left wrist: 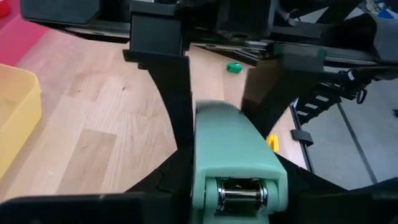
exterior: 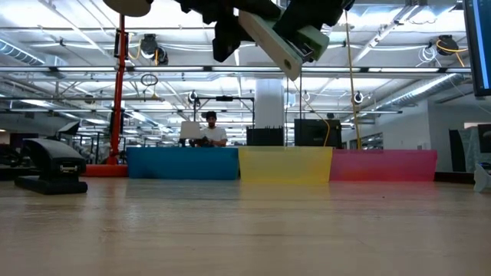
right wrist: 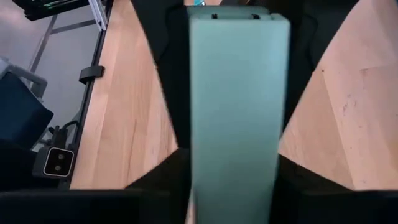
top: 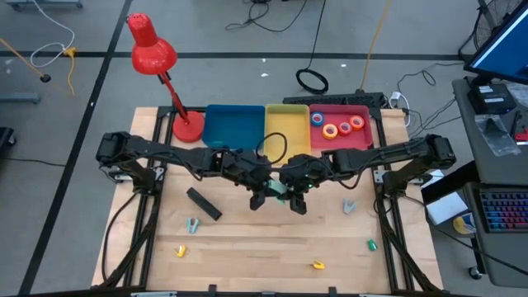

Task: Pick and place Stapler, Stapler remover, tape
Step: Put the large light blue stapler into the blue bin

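A pale green stapler [top: 280, 191] hangs in the air over the table's middle, between my two grippers. In the low view the stapler [exterior: 282, 44] is tilted, well above the wood. My left gripper [top: 262, 196] comes from the left and my right gripper [top: 294, 199] from the right; both are shut on it. A black stapler [top: 204, 204] lies flat on the table to the left. Small claw-shaped removers lie around: grey [top: 192, 224], grey [top: 349, 206], yellow [top: 318, 265]. Several tape rolls [top: 337, 127] rest in the red bin. My left gripper pinches the green stapler between its two fingers, near the metal-mouthed end [left wrist: 239, 190], one finger [left wrist: 165, 183] on each long side. The fingers lie along the stapler's length. The stapler is lifted clear of the table. My right gripper pinches the other end of the green stapler [right wrist: 236, 162] between its two fingers, one on each long side. Its fingers [left wrist: 168, 106] show in the left wrist view flanking the far end. The stapler runs straight out ahead, clear of the table.
Blue [top: 234, 125], yellow [top: 286, 124] and red [top: 363, 139] bins stand in a row at the far edge, with a red desk lamp [top: 187, 128] at their left. A yellow remover [top: 180, 250] and a green one [top: 371, 244] lie near the front. A person sits beyond the table [exterior: 209, 130].
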`<state>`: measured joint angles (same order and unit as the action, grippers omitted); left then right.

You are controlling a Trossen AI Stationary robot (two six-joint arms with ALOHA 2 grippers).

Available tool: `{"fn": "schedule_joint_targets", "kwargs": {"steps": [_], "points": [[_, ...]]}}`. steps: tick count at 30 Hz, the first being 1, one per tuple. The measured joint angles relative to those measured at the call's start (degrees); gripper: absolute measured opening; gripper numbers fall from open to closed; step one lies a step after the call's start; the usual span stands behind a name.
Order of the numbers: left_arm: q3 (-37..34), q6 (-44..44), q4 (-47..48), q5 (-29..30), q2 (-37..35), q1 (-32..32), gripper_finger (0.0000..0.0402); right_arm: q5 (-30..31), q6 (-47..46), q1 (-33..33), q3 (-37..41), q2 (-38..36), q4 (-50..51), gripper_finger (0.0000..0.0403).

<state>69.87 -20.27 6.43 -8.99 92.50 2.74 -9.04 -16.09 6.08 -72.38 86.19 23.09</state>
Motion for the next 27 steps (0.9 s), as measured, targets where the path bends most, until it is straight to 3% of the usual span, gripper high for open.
{"fn": "schedule_joint_targets", "kwargs": {"steps": [6, 10, 16, 22, 27], "points": [[-0.02, 0.11, 7.06, 5.22, -2.48, 0.05, 0.0135, 0.67, -1.55, -0.01, -0.13, -0.09, 5.76, 0.0261], [-0.04, 0.78, 12.75, 13.82, -5.26, 0.10, 0.0135, 2.58, -2.52, -0.05, -0.15, -0.09, 9.37, 0.0303], [-0.09, 2.08, 21.65, 30.55, -8.32, -0.81, 0.0135, 4.45, -1.68, -0.07, -0.14, -0.76, 10.90, 0.0318], [-0.04, 3.49, 27.22, 39.36, -9.41, -5.85, 0.0135, 4.56, 0.54, -0.37, -0.11, -0.98, 13.17, 0.0310], [-1.98, 7.37, 21.79, 39.39, -9.63, -12.05, 0.0135, 4.95, 2.13, -0.84, -0.11, -0.98, 13.86, 0.0309]]}}
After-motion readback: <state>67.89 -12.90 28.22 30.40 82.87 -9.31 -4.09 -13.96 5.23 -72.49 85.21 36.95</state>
